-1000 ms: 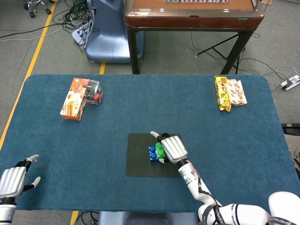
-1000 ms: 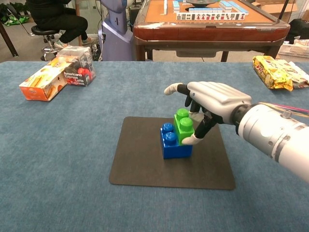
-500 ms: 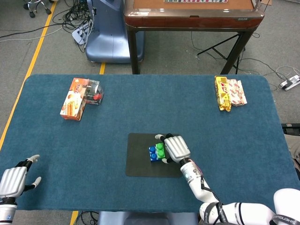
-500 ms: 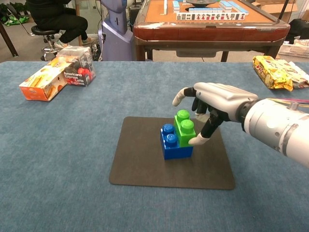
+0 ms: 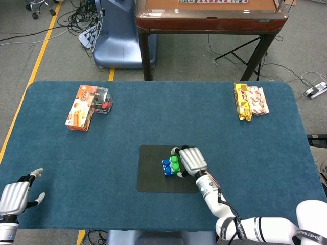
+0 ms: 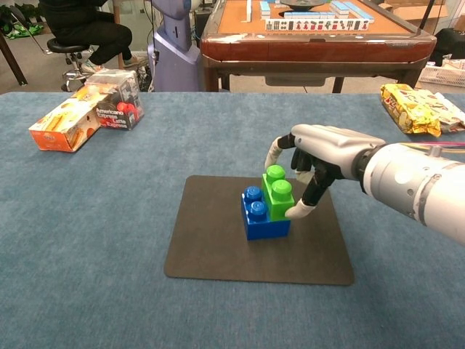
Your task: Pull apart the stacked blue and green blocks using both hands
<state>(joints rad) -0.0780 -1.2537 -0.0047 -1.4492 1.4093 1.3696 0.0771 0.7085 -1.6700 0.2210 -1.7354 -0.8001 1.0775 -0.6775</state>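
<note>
On black mat, one green block, one blue block, right robot hand alongside.

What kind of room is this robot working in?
Probably a lab or workshop rather than a home: loose cables trail over a concrete floor with a yellow line, a mahjong table stands behind the blue-covered work table, and someone sits on a stool.

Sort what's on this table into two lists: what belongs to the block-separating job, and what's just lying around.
Job:
green block
blue block
right robot hand, closing around the green block
left robot hand, idle at the table's near corner

Lying about:
black mat
orange box
clear-topped box
yellow snack packets
</note>
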